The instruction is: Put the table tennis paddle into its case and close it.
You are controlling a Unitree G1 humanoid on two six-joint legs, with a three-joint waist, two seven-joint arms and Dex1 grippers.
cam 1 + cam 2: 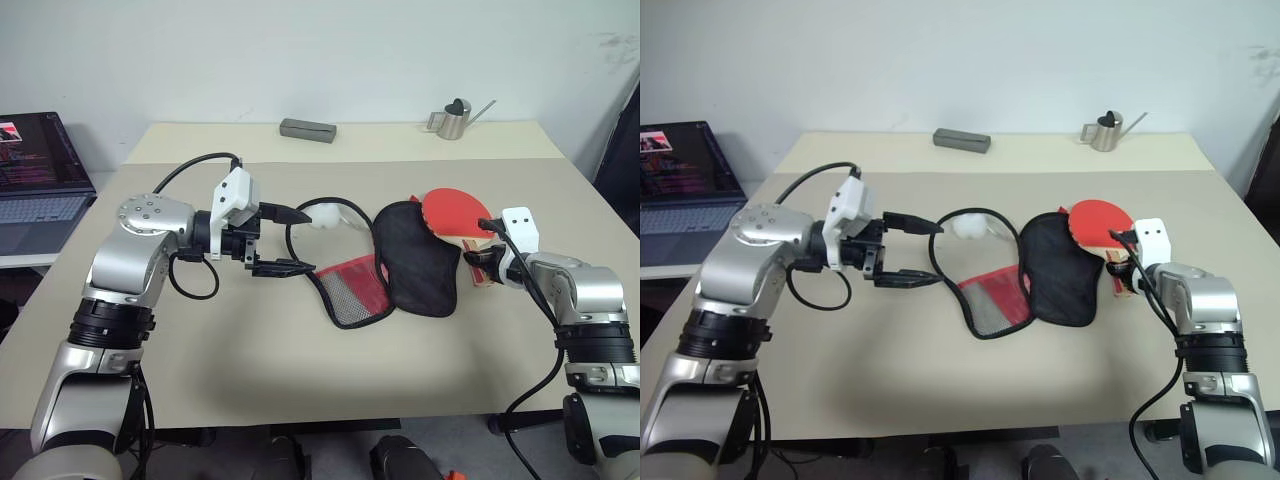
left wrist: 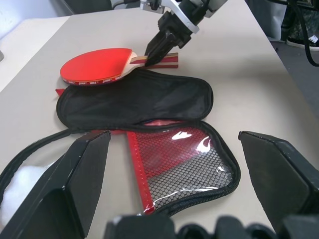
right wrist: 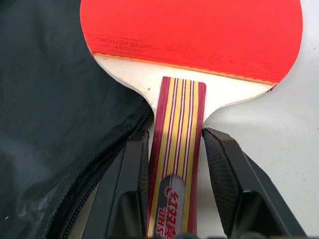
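Beige tabletop [image 1: 300,380], white wall behind, laptop [image 1: 40,175] off to my left. Red-and-black zip case [image 1: 400,270] lies unzipped mid-table. Red-bladed paddle w/ striped wood handle [image 1: 455,215] sits at its far-right edge. My right claw [image 3: 174,184] flanks the handle; can't tell if it's gripping. My left claw [image 1: 280,240] is spread wide, holding nothing.

Head cameras look down over the table [image 1: 300,380]; both wrist cameras sit close, sharing the case [image 2: 144,99].
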